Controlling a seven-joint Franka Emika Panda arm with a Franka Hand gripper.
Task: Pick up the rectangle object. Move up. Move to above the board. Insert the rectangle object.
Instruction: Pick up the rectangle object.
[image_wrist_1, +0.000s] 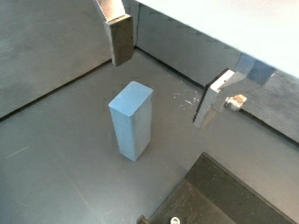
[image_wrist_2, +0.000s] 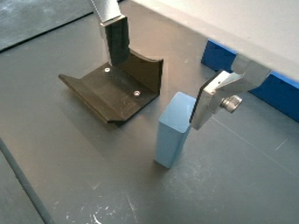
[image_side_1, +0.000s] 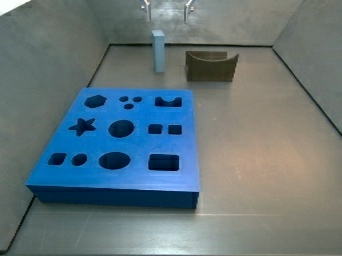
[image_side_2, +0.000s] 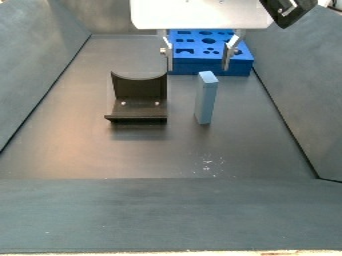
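Note:
The rectangle object, a light blue-grey bar, stands upright on the grey floor in both wrist views (image_wrist_1: 131, 121) (image_wrist_2: 176, 129) and both side views (image_side_1: 158, 50) (image_side_2: 207, 96). My gripper (image_wrist_1: 163, 91) (image_wrist_2: 159, 94) is open and empty, above the bar. Its fingers (image_wrist_1: 121, 39) hang apart on either side, higher than the bar's top, and do not touch it. It also shows in both side views (image_side_1: 168, 12) (image_side_2: 199, 58). The bright blue board (image_side_1: 134, 185) (image_side_2: 245, 66) (image_wrist_2: 260, 83) lies flat with its cut-out holes, apart from the bar.
The dark fixture (image_side_1: 210, 65) (image_side_2: 138, 97) (image_wrist_2: 114, 90) stands next to the bar. Grey walls (image_side_1: 67, 90) enclose the floor on all sides.

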